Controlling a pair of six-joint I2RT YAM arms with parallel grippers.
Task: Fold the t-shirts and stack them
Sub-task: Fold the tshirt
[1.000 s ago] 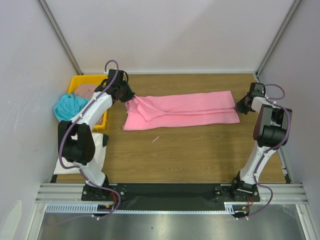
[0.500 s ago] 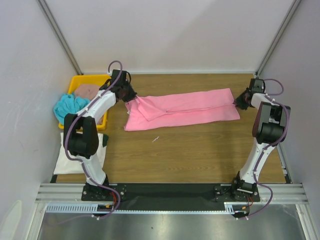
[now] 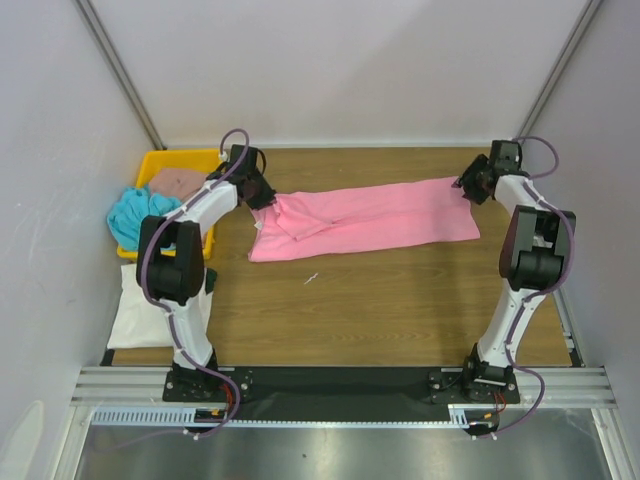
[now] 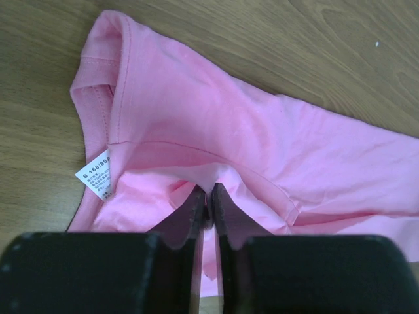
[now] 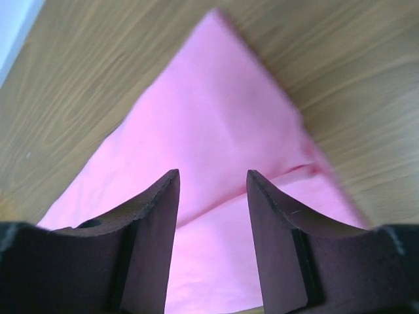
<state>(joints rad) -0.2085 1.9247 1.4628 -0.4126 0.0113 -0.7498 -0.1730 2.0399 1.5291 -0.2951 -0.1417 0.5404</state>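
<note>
The bright pink t-shirt [image 3: 370, 218] lies folded into a long band across the far half of the table. My left gripper [image 3: 262, 196] is at its left end. In the left wrist view its jaws [image 4: 209, 193] stand only a slit apart, with a raised fold of the pink t-shirt [image 4: 229, 118] pinched at the tips beside the white size label [image 4: 97, 175]. My right gripper [image 3: 468, 189] hovers at the far right corner. It stands open [image 5: 213, 175] over the pink cloth [image 5: 209, 131], with nothing between the fingers.
A yellow tray [image 3: 165, 158] at the far left holds a brown-pink t-shirt [image 3: 178, 180], and a turquoise t-shirt [image 3: 135, 212] hangs over its edge. A cream-white t-shirt [image 3: 140, 315] lies folded near the left arm's base. Walls close in both sides.
My right gripper has opened, let go of the shirt's right corner and moved toward the back wall. My left gripper has come down lower with the cloth still at its tips.
</note>
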